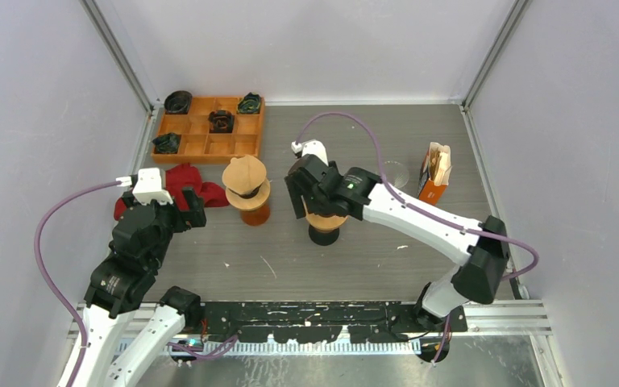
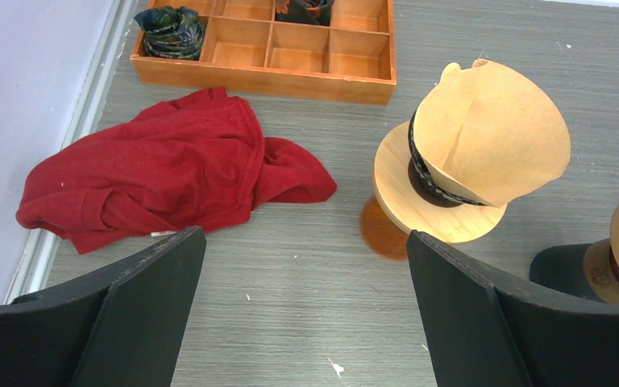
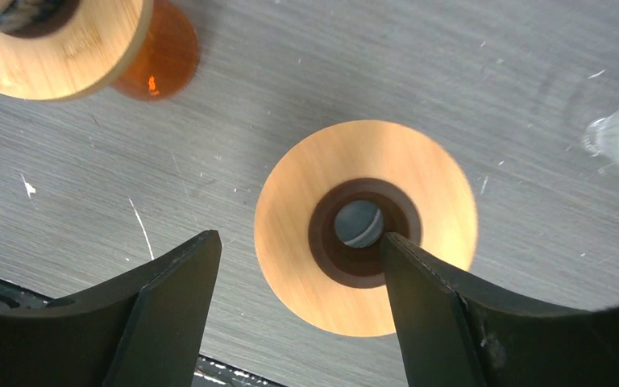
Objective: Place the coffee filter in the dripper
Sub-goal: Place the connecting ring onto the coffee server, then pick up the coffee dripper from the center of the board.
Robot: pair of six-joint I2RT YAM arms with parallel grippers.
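Observation:
A brown paper coffee filter [image 1: 243,172] sits in a dripper with a wooden collar on an amber cup [image 1: 255,211]; it also shows in the left wrist view [image 2: 496,133]. A second dripper [image 1: 325,222], with a wooden ring and dark base, holds no filter; the right wrist view looks straight down into it [image 3: 367,226]. My right gripper [image 1: 306,197] is open and empty, hovering just above this dripper. My left gripper [image 1: 179,208] is open and empty, above the table left of the filtered dripper.
A red cloth [image 1: 185,185] lies by the left gripper. A wooden compartment tray [image 1: 209,129] with dark bundles stands at the back left. An orange filter box [image 1: 434,173] and a clear glass [image 1: 395,173] stand at the right.

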